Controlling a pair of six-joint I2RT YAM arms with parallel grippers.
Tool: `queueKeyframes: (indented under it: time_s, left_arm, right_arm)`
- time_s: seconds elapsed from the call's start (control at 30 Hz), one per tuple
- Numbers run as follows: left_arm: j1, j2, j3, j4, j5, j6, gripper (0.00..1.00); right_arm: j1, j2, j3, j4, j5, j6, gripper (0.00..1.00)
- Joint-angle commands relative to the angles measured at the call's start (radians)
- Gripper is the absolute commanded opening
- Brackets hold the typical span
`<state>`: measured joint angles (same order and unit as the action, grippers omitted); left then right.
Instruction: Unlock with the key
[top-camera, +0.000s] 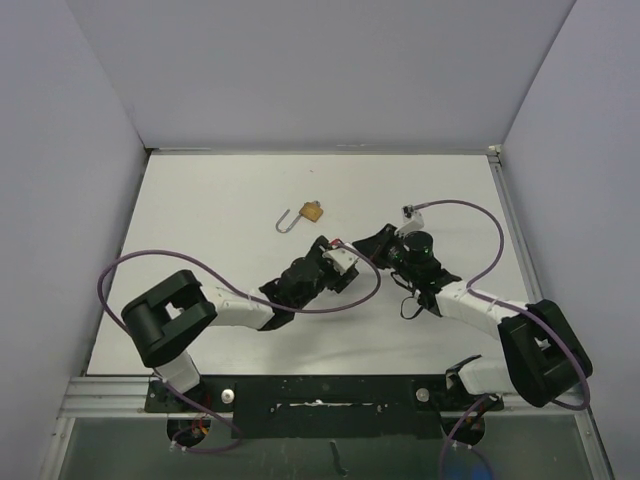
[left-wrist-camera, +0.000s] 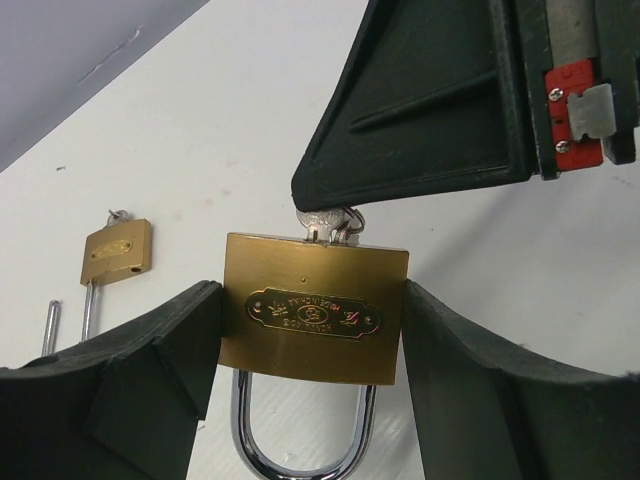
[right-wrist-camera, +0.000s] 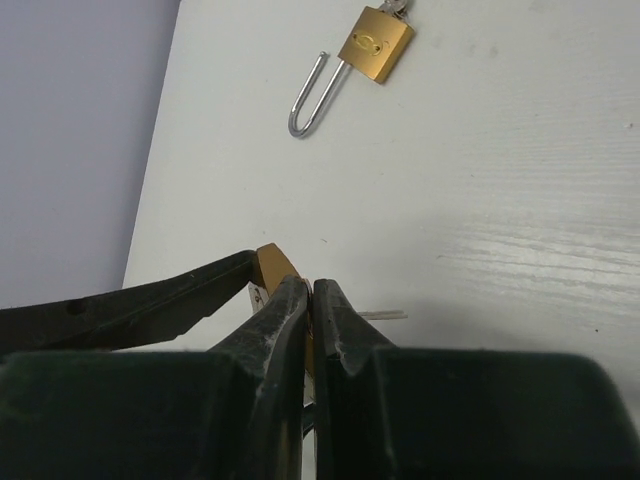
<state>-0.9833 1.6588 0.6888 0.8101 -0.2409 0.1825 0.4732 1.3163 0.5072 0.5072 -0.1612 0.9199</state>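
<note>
My left gripper is shut on a brass padlock, gripping its two sides, with the steel shackle pointing toward the camera and seated in the body. A silver key sticks in the padlock's far end. My right gripper is shut on that key; its dark finger shows above the padlock. In the right wrist view only a brass corner of the padlock shows. In the top view the left gripper and right gripper meet at the table's middle.
A second brass padlock with its shackle swung open lies on the white table beyond the grippers; it also shows in the left wrist view and the right wrist view. Grey walls enclose the table on three sides.
</note>
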Motion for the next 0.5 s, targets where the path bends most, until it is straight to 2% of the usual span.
queueKeyframes:
  time_s: [0.0, 0.47]
  left_arm:
    - [-0.081, -0.016, 0.169, 0.374, 0.004, 0.061, 0.00]
    - [-0.213, 0.081, 0.269, 0.415, -0.219, 0.250, 0.00]
  right_arm:
    - [0.033, 0.044, 0.022, -0.148, -0.070, 0.039, 0.00]
    - [0.025, 0.072, 0.066, -0.235, -0.076, 0.118, 0.00]
